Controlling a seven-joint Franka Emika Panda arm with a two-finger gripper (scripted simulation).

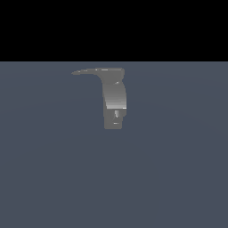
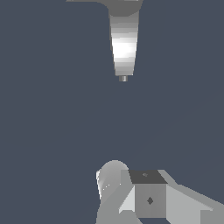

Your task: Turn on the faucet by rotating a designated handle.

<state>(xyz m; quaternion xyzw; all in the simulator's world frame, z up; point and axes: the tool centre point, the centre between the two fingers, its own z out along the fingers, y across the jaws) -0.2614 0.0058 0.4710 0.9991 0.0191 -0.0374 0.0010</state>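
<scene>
Approach phase, faucet untouched, my pincer well short of it.

My gripper [image 2: 131, 197] shows only as grey blocks nearest the wrist camera; can't tell its opening, nothing visibly held. Farther off, faucet [image 1: 114, 100] stands mid-floor, handle [image 1: 87, 71] pointing to 9 o'clock in the exterior view. Best: reach the tip, push sideways.

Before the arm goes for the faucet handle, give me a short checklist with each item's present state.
1. Faucet in sight in both views: ok.
2. Handle free, with nothing on it: ok.
3. Handle's pointed tip toward the exterior view's left: ok.
4. Pincer touching the handle: not ok; bare floor lies between them in the wrist view.
5. Pincer open or shut: cannot tell.
6. Arm seen in the exterior view: not ok, it is out of frame.
</scene>
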